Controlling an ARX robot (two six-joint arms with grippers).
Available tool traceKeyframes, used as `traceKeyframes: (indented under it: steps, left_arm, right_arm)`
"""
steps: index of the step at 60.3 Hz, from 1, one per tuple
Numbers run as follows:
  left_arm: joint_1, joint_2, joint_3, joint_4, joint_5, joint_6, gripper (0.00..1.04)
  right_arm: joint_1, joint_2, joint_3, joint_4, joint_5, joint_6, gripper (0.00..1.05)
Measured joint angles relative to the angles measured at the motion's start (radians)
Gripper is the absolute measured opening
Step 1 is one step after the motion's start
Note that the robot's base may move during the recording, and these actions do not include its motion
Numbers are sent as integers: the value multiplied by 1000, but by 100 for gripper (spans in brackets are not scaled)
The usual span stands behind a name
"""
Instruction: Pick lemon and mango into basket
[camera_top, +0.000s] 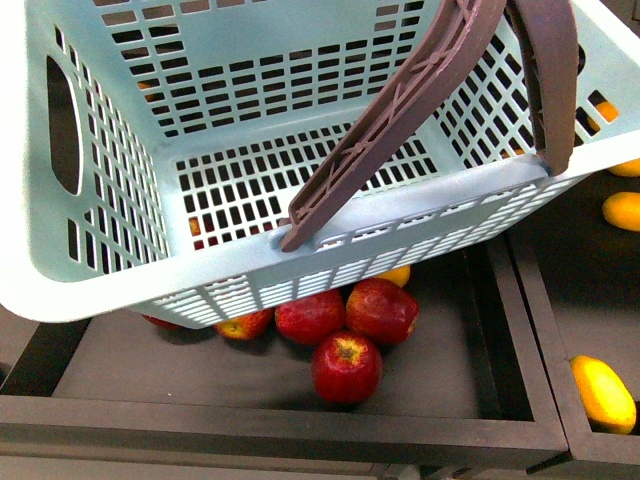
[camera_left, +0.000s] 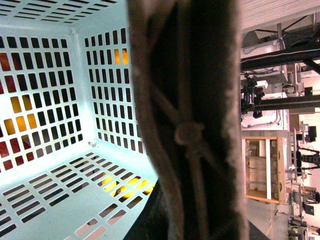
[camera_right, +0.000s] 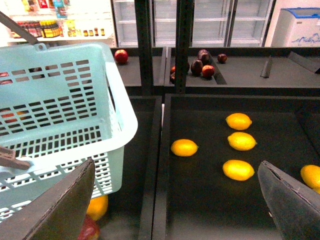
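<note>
The turquoise basket (camera_top: 200, 120) hangs tilted above the left tray and fills most of the front view. Its floor (camera_left: 50, 200) is bare. My left gripper is shut on a brown handle (camera_left: 190, 135), which hides its fingers. Several lemons (camera_right: 184, 147) (camera_right: 238, 169) lie in the dark right tray, and one lemon (camera_top: 604, 392) is near that tray's front edge. My right gripper (camera_right: 175, 210) hovers open above that tray, nothing between its fingers (camera_right: 60, 210). A yellow-orange fruit (camera_top: 396, 275) (camera_right: 97, 206) peeks out under the basket; I cannot tell if it is the mango.
Red apples (camera_top: 346, 366) lie in the left tray (camera_top: 460, 390) below the basket. A black divider (camera_right: 152, 165) separates the two trays. Dark posts (camera_right: 184, 45) and a further shelf with dark red fruit (camera_right: 202, 62) stand behind. The basket's second handle (camera_top: 550, 70) rises at the right.
</note>
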Motion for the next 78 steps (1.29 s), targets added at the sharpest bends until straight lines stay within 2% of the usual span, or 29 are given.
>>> traceKeyframes:
  steps: [4,7,11,16,19,25,34,46,53,78]
  left_arm:
    - [0,0,-1,0,3,-1,5]
    - [0,-1,-1,1,3,0,5]
    - [-2,-2,-1,1,7,1,5]
    - [-2,-2,-1,1,8,-1,5]
    - [-2,-2,-1,1,5,0,5]
    - [-1,-2,-1,1,0,1,5]
    - [-1,-2,-1,1,3,2,5]
    - [-1,-2,-1,1,6,1,5]
    - [-1,-2,-1,1,3,2,5]
    - [-1,-3,-1,1,5,1,5]
  right_arm:
    - [-76,135,67,-126,-23,58,96]
    - [-154,240,89,-108,-67,77,96]
    - [-296,406,110,7,-142,92,96]
    - [-422,577,140,153,-186,95,96]
    - [-520,769,182,310,-204,94,96]
    - [-603,1098,280,503,-223,92,96]
    - [-638,1490,437,644,-195,63,96]
    - [-665,1891,663,706,-156,49,96]
    - [-676,1928,689,666,-135,44,96]
    - [-678,1925,697,666,-132,41,96]
